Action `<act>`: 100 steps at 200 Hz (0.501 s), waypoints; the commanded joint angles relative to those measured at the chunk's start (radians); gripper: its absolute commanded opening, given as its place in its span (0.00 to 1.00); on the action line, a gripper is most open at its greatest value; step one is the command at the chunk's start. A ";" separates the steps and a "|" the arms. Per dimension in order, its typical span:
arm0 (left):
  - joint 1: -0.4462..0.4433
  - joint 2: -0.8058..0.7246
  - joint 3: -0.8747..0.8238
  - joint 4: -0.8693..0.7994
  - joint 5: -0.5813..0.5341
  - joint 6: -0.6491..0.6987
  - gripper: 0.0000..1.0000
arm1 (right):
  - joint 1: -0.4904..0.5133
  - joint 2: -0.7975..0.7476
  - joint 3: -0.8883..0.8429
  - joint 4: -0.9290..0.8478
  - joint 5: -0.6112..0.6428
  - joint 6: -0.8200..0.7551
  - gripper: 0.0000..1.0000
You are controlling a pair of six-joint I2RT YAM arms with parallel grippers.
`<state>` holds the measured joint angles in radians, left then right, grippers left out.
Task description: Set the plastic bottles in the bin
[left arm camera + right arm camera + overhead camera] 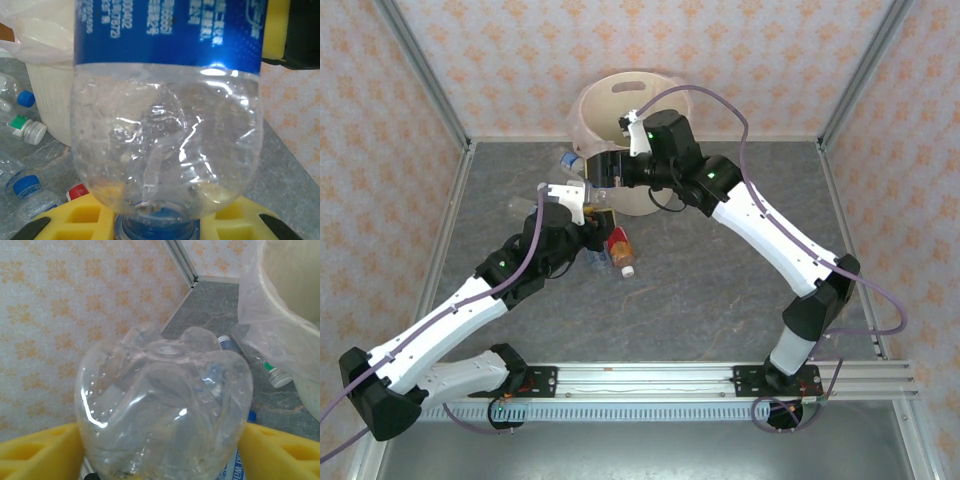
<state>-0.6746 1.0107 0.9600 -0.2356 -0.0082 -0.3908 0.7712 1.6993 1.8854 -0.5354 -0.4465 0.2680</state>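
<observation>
- In the top view my left gripper [592, 200] is just in front of the bin [600, 105], toward its left side. It is closed on a clear bottle [604, 194].
- In the left wrist view the left gripper [155, 225] clamps this clear bottle [165, 140] between its yellow pads [75, 220]. The bottle has a blue label, and its blue cap end is nearest to the wrist. The bin [47, 110] stands behind it on the left.
- My right gripper [608, 178] is also just in front of the bin, at the other end of the same bottle.
- In the right wrist view the base of the clear bottle [160, 405] sits between the yellow fingers [35, 455] of the right gripper [160, 462]. I cannot tell if they press on it or only stand beside it. The bin [280, 300], with its thin liner, is to the right.
- Loose bottles [620, 250] lie on the grey table [720, 260] in front of the bin. More of the loose bottles [30, 131] lie near its left side.
</observation>
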 commanded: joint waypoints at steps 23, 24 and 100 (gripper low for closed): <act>-0.017 0.013 0.058 0.014 -0.001 0.020 0.30 | 0.004 0.009 0.019 -0.008 -0.068 -0.007 0.54; -0.017 0.014 0.058 0.013 -0.002 0.020 0.30 | 0.004 0.010 0.020 -0.008 -0.069 -0.006 0.53; -0.021 -0.017 0.057 0.015 -0.043 -0.007 0.53 | -0.028 -0.015 0.020 0.049 0.008 0.028 0.52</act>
<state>-0.6811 1.0233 0.9813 -0.2382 -0.0177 -0.3916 0.7624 1.6993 1.8854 -0.5343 -0.4709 0.2783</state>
